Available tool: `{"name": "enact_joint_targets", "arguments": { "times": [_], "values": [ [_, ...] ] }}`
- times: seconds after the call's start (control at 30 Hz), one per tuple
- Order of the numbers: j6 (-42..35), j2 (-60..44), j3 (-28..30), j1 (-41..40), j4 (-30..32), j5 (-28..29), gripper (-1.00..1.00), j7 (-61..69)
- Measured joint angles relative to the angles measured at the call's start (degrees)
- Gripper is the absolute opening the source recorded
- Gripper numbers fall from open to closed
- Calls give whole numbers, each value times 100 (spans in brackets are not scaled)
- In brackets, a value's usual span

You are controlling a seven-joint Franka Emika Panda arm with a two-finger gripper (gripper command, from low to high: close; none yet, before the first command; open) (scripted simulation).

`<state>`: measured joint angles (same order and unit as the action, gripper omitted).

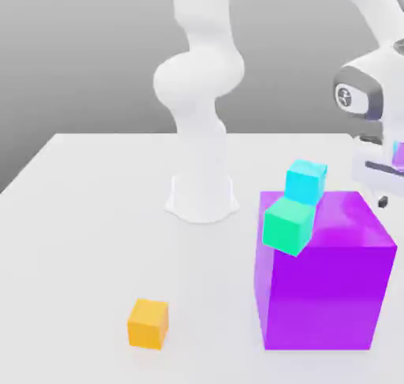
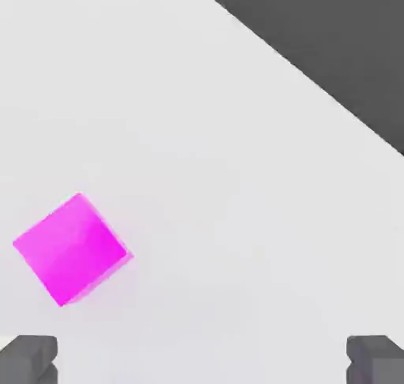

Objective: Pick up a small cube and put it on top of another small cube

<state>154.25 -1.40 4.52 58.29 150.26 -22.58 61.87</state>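
Claw (image 2: 202,359) hovering with fingers spread wide and empty, above white bench (image 2: 197,177); magenta cube (image 2: 69,248) lying apart from both fingertips (image 2: 28,357).

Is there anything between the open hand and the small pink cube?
No. In the hand view, only bare white table lies between the hand and the small pink cube.

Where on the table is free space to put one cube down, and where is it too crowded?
Free: the wide stretch of white table on the exterior view's left, bordered by the robot base and the orange cube. Crowded: the exterior view's right, where the green cube and cyan cube cluster by the large purple cube.
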Motion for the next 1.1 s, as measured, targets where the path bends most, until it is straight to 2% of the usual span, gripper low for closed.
{"name": "enact_joint_targets", "arguments": {
  "times": [0.17,0.37,0.47,0.7,0.73,0.93,1.1],
  "values": [
    [375,-280,-73,268,253,668,0,483],
    [794,-531,35,594,511,1951,0,623],
    [1064,-817,47,623,456,2057,0,645],
    [1785,-1721,-219,408,298,1856,0,807],
    [1858,-1818,-263,369,286,1830,-100,824],
    [1881,-1865,-285,350,279,1811,-100,838],
    [1484,-1341,-79,520,354,1980,-100,723]
  ]
}}
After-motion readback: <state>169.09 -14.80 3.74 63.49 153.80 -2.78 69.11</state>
